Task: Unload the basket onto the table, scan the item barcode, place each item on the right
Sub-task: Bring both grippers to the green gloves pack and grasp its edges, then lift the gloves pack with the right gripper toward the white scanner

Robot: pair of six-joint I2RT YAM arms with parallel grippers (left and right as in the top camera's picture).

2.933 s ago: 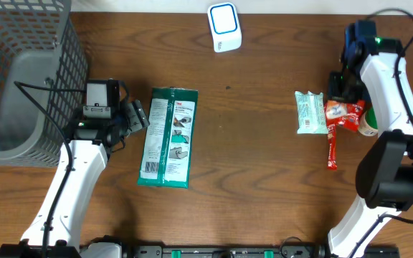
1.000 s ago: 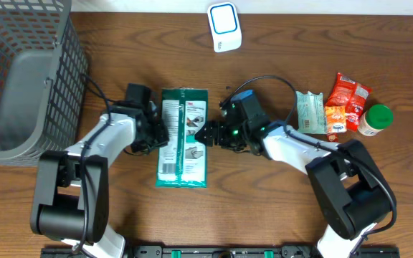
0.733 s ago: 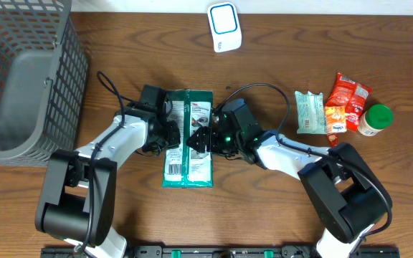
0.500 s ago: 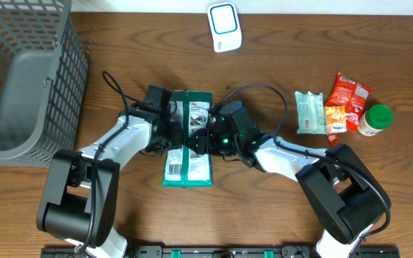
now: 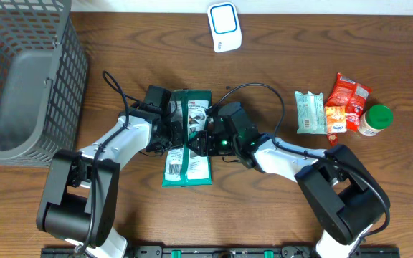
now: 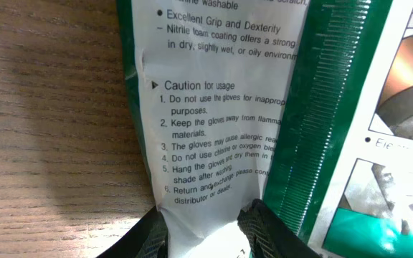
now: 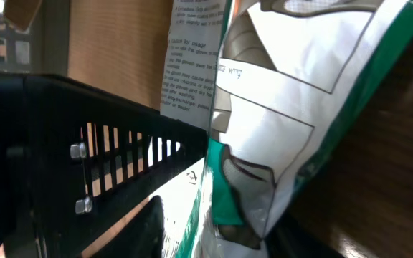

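Glove pack [image 5: 188,136] lies flat mid-table [image 5: 264,201], long axis running front-back, both arms on it. Scanner [image 5: 224,27] is well apart at the back edge.

Left gripper [image 5: 169,132]: clamped on the pack's left edge. Wrist cam shows the white printed panel running down between the two black fingertips [image 6: 149,236]. Right gripper [image 5: 201,140]: closing onto the opposite edge, film bunched up between the jaws and that side lifted off the wood.

Step in hand, my read: secure a two-sided pinch, then lift and present to the scanner.

How to do it well:
- Barcode [image 5: 172,170] looks to be at the near end of the white panel, face-up. Keep both grips off it.
- Lift both sides together. A soft pack will sag or fold in the middle if one arm leads.
- Keep slight tension across the width so the film is flat. Creases over the code = bad read.
- Code needs turning toward the scanner window; rotate slowly, the film is slick and the pinch is only at the edges.

Materials:
- Pack is a glossy green/white plastic pouch, rectangular, w/ a crimped ribbed seam down the centre. Limp, crinkles easily, contents soft.
- Table is wood-grain laminate, smooth.
- Scanner is a small rounded white unit w/ blue face.
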